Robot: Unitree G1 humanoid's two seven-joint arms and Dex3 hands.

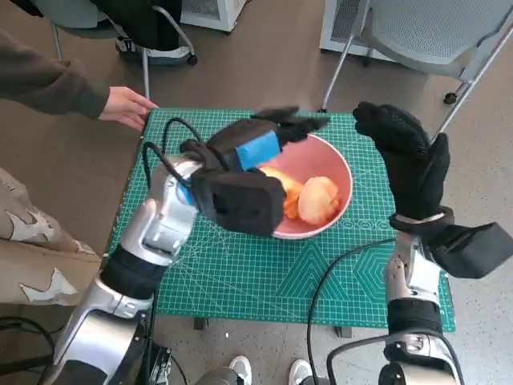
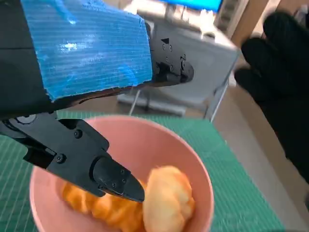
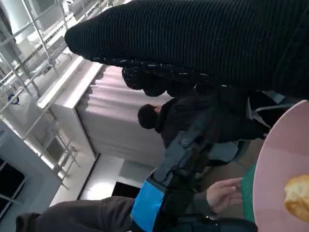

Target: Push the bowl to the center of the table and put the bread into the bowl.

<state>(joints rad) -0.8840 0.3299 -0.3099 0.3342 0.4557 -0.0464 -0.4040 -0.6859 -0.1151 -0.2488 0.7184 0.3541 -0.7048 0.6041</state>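
The bread [image 1: 309, 198] already lies in the bowl [image 1: 337, 164], which sits near the table's [image 1: 240, 273] middle, slightly toward the far edge. The left hand [image 1: 256, 148] hovers directly above it, fingers spread, holding nothing. The right hand [image 1: 409, 160] stands raised beside the bowl, open too.

a person's hand [image 1: 127, 106] rests at the green mat's [image 1: 240, 273] far corner, chairs [image 1: 449, 36] standing beyond.
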